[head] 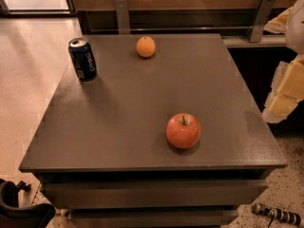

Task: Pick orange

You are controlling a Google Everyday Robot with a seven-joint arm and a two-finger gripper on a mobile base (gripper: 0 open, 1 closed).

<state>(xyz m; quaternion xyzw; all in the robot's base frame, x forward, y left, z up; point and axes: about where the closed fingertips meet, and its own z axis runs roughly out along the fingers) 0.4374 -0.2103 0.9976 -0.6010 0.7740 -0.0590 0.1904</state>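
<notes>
Claw beside table, well off orange

- We see a dark grey table with a flat matte top.
- A red apple, stem up, sits near the table's front right.
- A dark blue soda can stands upright at the far left corner.
- A black-and-white striped rod lies on the speckled floor, front right.
- The pale gripper hangs at the right edge, beside the table.
</notes>
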